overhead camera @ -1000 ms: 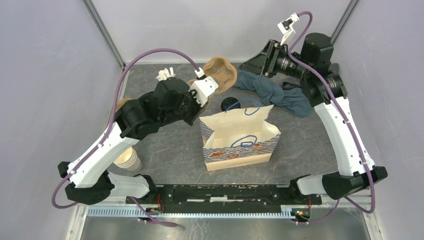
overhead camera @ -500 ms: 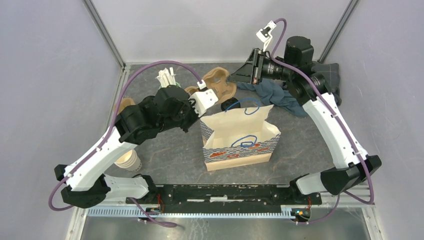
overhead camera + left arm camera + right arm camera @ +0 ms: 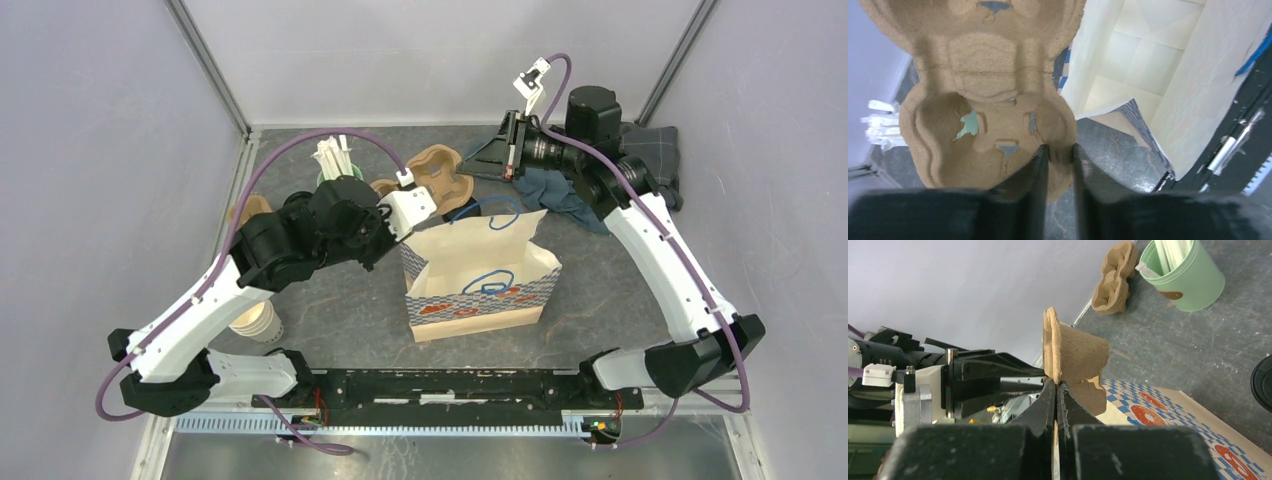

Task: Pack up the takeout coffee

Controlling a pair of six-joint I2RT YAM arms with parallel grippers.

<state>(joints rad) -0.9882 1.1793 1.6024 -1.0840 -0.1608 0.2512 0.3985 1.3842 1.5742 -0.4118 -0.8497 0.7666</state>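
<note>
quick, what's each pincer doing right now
left pincer: letting go of the pulp cup carrier rim
right pincer: closed on the same carrier's opposite edge

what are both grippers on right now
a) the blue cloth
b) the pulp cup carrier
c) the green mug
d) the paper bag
b: the left gripper is loosening around one edge of the carrier, and the right gripper is shut on its thin rim from the other side.
</note>
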